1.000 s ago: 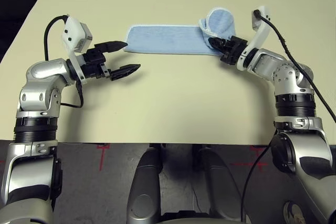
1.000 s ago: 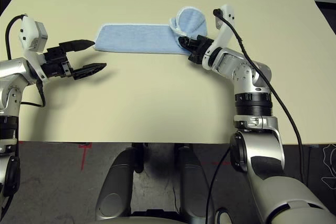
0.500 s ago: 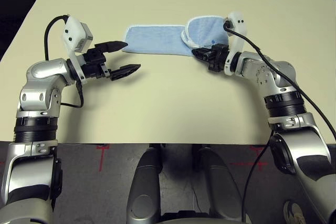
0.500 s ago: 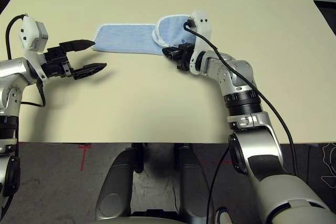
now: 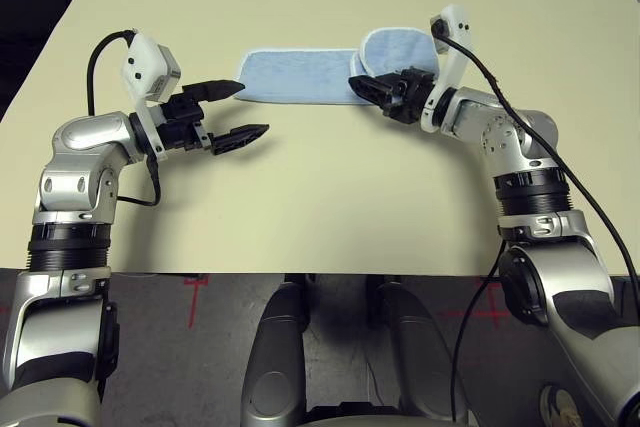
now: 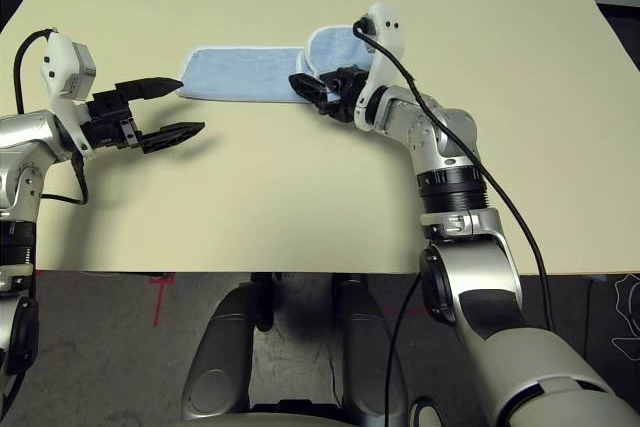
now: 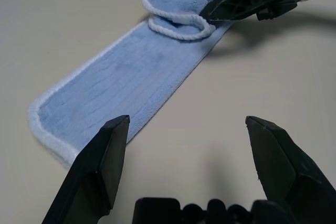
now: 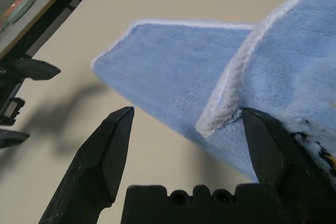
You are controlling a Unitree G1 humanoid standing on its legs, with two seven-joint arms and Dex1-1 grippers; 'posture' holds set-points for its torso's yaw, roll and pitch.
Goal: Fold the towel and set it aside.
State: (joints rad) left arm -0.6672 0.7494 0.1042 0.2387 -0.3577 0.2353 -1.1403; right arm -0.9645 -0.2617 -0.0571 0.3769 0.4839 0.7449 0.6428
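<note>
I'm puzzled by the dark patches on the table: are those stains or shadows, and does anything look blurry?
Shadows: in the left wrist view a soft one lies on the table beside the right hand; in the right wrist view another falls beside the towel. That view's near towel edge looks soft, out of focus.

We find no words, numbers or brand names we can read; the dark print on the towel point(image 8: 320, 150) is too blurred to make out
</note>
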